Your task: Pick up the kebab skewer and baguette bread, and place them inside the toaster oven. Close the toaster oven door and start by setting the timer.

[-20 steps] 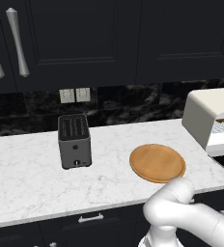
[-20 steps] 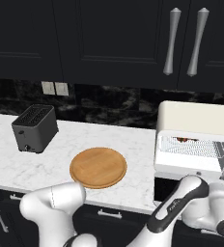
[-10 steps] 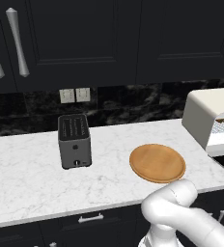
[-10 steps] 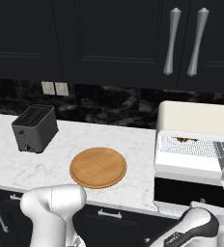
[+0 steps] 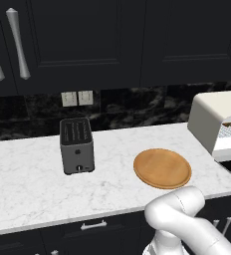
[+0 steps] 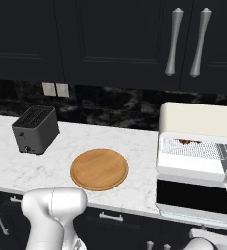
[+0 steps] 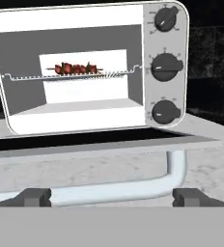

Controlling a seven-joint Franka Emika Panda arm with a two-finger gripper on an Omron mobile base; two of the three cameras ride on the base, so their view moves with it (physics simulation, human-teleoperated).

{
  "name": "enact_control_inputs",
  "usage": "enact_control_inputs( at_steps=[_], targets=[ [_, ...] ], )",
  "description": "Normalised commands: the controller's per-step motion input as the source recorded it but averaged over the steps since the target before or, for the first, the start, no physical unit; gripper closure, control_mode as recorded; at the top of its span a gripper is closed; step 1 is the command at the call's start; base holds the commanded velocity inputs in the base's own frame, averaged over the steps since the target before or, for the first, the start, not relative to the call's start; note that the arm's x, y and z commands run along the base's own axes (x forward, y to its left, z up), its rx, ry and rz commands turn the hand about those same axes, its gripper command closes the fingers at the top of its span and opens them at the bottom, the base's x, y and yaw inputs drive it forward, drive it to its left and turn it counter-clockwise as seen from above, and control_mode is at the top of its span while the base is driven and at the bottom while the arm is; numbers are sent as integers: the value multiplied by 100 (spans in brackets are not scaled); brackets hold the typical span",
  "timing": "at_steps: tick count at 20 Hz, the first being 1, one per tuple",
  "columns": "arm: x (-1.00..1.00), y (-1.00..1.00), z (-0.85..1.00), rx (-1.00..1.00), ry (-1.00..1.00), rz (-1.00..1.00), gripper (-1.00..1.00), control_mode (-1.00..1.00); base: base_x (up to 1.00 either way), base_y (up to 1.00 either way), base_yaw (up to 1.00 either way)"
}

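Cream-white boxy toaster oven (image 7: 85, 67) sits at right end of marble counter (image 5: 33, 184), dark glass door (image 7: 99, 140) dropped flat open. Red-chunk kebab skewer (image 7: 75, 68) lies on wire rack inside. Gripper (image 7: 111, 197) spread wide, empty, fingertips (image 7: 34, 197) short of door's silver bar handle (image 7: 133, 190). Round wooden plate (image 5: 162, 168) near counter's front edge, bare.

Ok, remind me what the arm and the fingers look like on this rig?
The arm is glossy white, built of thick rounded links like fat tubes; in the right base view another white link bulges beside a shaded joint. No cables or markings show. The fingers appear in the hand view as two small, dark grey, blocky tips with flat tops.
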Motion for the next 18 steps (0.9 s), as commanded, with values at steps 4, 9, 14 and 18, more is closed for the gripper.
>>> enact_control_inputs(
  at_steps=[4, 9, 14, 18],
  targets=[
    [-18, 0, -38, 0, 1, 0, -100, -100, 0, 0, 0],
    [-1, 1, -32, 0, 0, 0, -100, -100, 0, 0, 0],
    [9, 1, -16, 0, 0, 0, -100, -100, 0, 0, 0],
    [19, 9, -7, 0, 0, 0, -100, -100, 0, 0, 0]
  ],
)
